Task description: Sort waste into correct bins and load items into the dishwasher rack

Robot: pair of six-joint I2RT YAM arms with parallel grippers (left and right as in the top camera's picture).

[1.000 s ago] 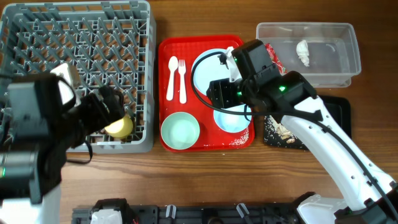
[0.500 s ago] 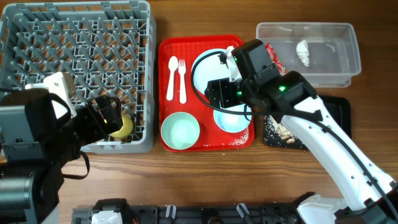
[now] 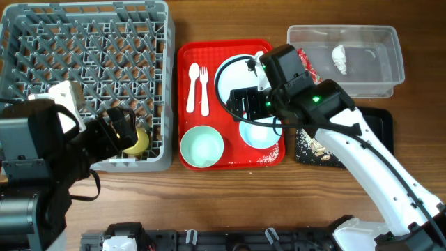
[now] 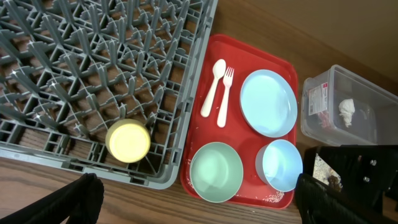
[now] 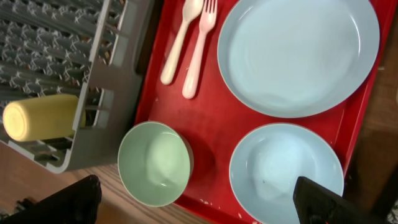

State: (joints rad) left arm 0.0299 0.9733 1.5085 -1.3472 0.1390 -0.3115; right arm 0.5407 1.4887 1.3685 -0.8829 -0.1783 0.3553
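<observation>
The yellow cup (image 3: 136, 141) lies in the near right corner of the grey dishwasher rack (image 3: 83, 49); it also shows in the left wrist view (image 4: 128, 140). My left gripper (image 4: 199, 205) is open and empty, back from the rack's near edge (image 3: 117, 130). On the red serving tray (image 3: 230, 160) are the white spoon (image 4: 213, 87), fork (image 4: 224, 96), pale blue plate (image 5: 298, 56), mint bowl (image 5: 154, 163) and blue bowl (image 5: 286, 171). My right gripper (image 5: 199, 202) is open and empty, above the bowls (image 3: 254, 115).
The clear tub (image 3: 369, 35) at the back right holds the white tissue (image 3: 339, 59) and the red wrapper (image 3: 306, 64). The black tray (image 3: 380, 125) beside it holds rice and brown scraps (image 3: 312, 145), partly under my right arm. A few rice grains lie on the red tray's near edge.
My left arm has moved only a little, and the yellow cup is still in the rack. The right arm has hardly moved.
</observation>
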